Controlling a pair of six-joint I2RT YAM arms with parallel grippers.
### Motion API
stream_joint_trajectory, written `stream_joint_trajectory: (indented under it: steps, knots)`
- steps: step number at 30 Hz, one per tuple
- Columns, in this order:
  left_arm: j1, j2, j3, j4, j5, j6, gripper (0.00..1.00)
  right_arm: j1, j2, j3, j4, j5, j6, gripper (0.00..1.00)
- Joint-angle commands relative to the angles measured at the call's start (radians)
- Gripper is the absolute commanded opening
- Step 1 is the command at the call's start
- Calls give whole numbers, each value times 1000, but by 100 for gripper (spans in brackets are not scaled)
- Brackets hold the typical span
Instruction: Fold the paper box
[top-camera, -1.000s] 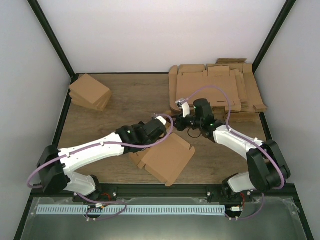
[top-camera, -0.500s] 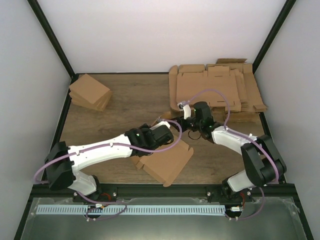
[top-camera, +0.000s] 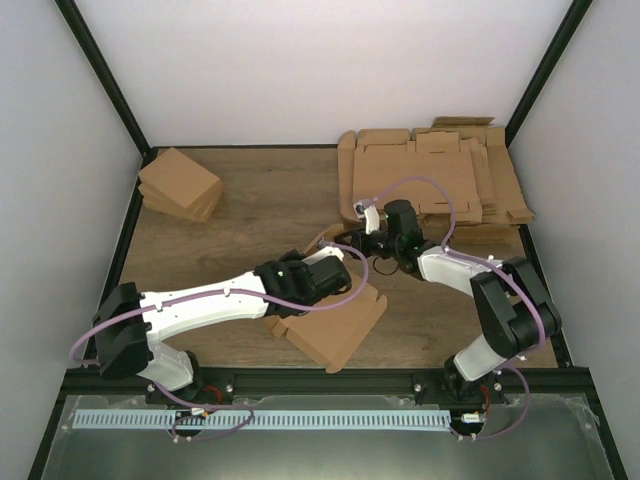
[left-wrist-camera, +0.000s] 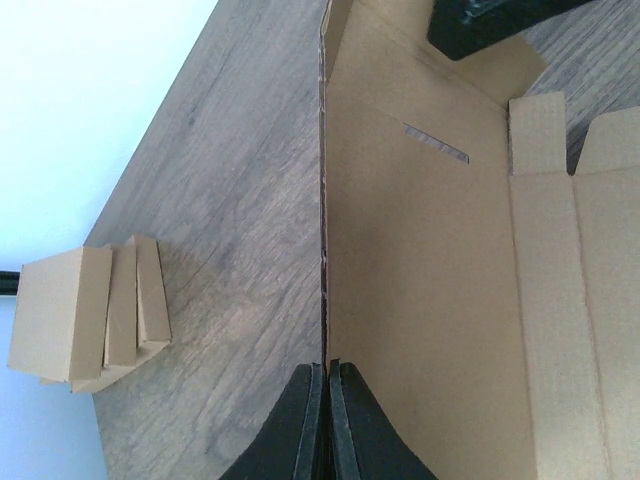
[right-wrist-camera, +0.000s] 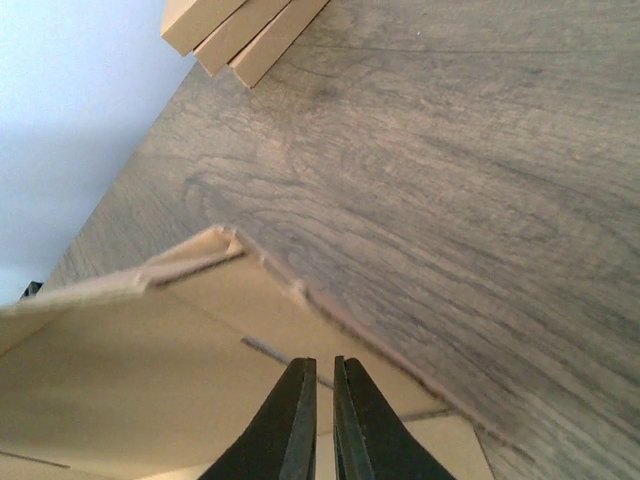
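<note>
While the stack (top-camera: 180, 186) of finished boxes sits untouched at the back left of the table (top-camera: 260, 200), the left arm has kept its hand almost still near the middle over the past second. Its left gripper (left-wrist-camera: 327, 374) is clamped tight on the top edge of one side wall of the box (top-camera: 335, 325) and holds that wall upright. The box lies at the centre, toward the near edge. Just right of it, the right gripper (right-wrist-camera: 321, 368) has slid in over the box's far end. Its jaws are almost together above the inside panel, with no card visible between them. Flat sheets (top-camera: 430, 175) lie at the back right. By the look of it, one wall is raised and the end flap comes next.
</note>
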Motion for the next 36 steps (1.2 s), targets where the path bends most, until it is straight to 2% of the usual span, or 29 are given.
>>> stream_joint_trajectory:
  steps: [1, 10, 23, 28, 36]
  knots:
    - [-16, 8, 18, 9, -36, 14, 4, -18, 34, 69, 32, -10, 13, 8]
    - [-34, 4, 6, 20, -49, 24, 4, -42, 92, 138, 23, -27, 21, 7]
    - [-43, 0, -7, 43, -40, 37, 4, -43, 58, 177, 37, -62, 15, 6]
    - [-43, 1, -9, 43, -41, 31, 4, -43, 43, 197, -16, -63, -26, 6]
    - [-44, 21, -3, 34, -100, 18, 4, -43, -20, 141, -49, -46, -99, 15]
